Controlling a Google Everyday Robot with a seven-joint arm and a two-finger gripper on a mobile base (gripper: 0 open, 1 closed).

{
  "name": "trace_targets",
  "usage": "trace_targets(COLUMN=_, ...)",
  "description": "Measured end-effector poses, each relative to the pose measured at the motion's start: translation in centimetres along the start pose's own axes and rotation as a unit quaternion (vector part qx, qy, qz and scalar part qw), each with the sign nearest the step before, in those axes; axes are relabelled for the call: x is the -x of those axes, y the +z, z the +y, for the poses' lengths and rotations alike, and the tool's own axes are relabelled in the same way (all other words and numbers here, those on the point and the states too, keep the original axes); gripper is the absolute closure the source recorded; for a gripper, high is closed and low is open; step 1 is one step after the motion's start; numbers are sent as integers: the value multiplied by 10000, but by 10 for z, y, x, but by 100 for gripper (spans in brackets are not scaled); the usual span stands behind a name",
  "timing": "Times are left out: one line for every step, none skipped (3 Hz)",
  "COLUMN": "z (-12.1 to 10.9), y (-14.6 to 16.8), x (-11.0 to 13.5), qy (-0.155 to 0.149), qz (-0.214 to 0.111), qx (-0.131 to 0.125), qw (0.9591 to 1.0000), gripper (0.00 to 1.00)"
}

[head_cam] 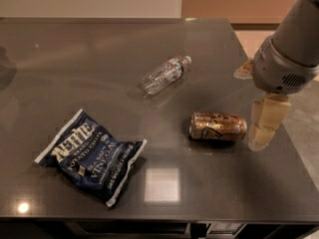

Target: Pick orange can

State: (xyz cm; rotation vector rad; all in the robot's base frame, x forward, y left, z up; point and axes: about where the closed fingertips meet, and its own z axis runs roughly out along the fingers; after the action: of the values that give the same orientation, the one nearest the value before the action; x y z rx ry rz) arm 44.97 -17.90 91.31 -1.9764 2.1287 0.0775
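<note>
The orange can [218,126] lies on its side on the dark grey table [99,59], right of centre, its long axis running left to right. It is gold-orange with dark swirls and silver ends. My gripper [255,96] hangs from the grey arm [291,44] at the right edge, just right of the can and a little above the table. It is open and empty. One cream finger [267,119] sits close to the can's right end. The other finger [244,69] shows farther back. Neither touches the can.
A clear plastic water bottle [164,74] lies on its side behind and left of the can. A blue chip bag [92,156] lies at the front left. The table's right edge [294,148] runs just past the gripper, with floor beyond.
</note>
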Motion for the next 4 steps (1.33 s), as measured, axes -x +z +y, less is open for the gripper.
trace_targets(z=8, y=15, x=4, qy=-235, qz=-54, qx=194, qw=9995, gripper=0)
trace_targets(z=15, y=28, x=7, qy=-384, qz=-121, qx=300, qw=9987, gripper=0)
trace_targets(z=22, y=37, x=7, qy=-478, qz=-125, qx=324, qw=9983, gripper=0)
trace_targets(z=23, y=44, x=9, qy=-614, qz=-26, qx=270, qw=9977, gripper=0)
